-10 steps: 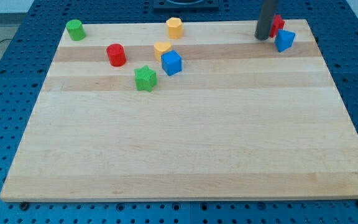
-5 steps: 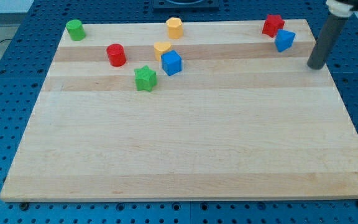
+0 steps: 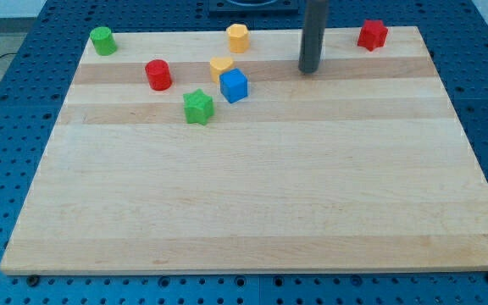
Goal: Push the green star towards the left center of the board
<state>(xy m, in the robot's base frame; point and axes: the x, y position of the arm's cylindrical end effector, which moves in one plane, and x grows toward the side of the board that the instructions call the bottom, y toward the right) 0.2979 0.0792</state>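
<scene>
The green star (image 3: 198, 107) lies on the wooden board (image 3: 252, 203) in its upper left part. A blue cube (image 3: 234, 85) sits just up and right of it, and a yellow block (image 3: 220, 67) touches the cube's upper left. My tip (image 3: 309, 70) rests on the board in the upper middle, well to the right of the blue cube and up and right of the green star, touching no block that I can see.
A red cylinder (image 3: 158, 74) stands left of the yellow block. A green cylinder (image 3: 102, 40) is at the top left corner. A yellow hexagonal block (image 3: 238, 37) is at the top middle. A red star (image 3: 372, 34) is at the top right.
My tip went from beside the red star out to the right edge, then swept left to the upper middle. The blue block below the red star no longer shows.
</scene>
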